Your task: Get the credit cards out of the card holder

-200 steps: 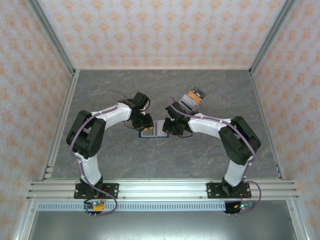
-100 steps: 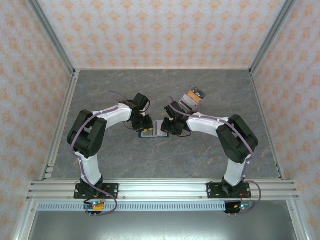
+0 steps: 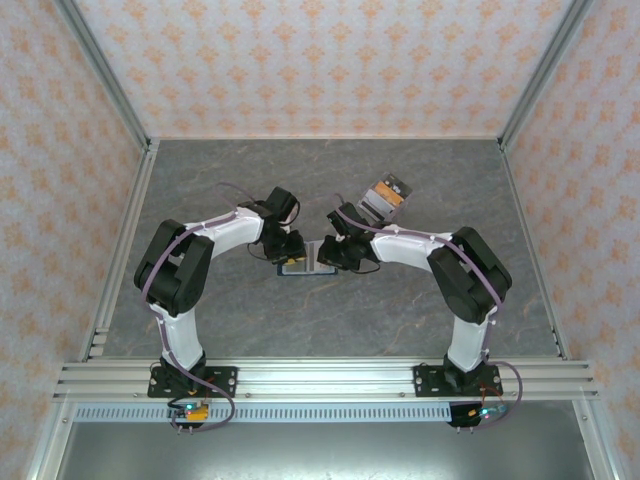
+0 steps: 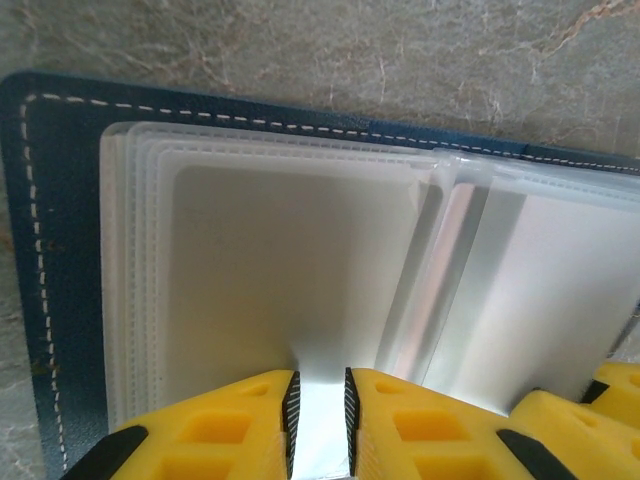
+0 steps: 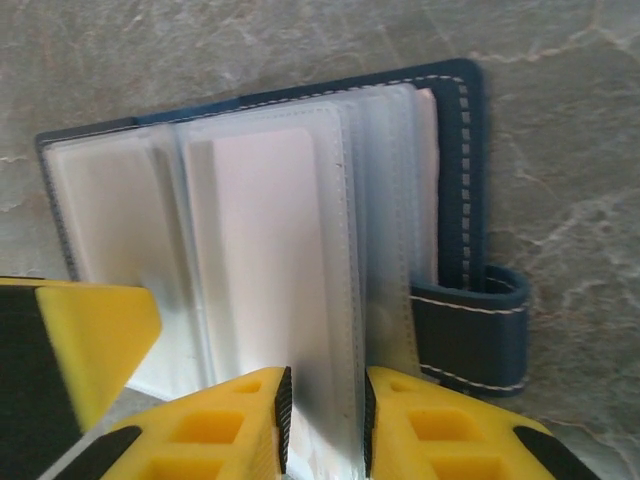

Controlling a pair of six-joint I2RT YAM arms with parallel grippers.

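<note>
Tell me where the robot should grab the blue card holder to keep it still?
Probably by the near edge of a clear sleeve page, coming in from the near side with a finger on each face. The card holder lies open and flat on the table, so its cover offers no lip to pinch, while the thin sleeves lift up off it.

1 card holder (image 4: 300, 260); 1 pile of loose credit cards (image 3: 386, 196), exact no. unclear; 2 grippers: left gripper (image 4: 318, 415) & right gripper (image 5: 320, 420).
</note>
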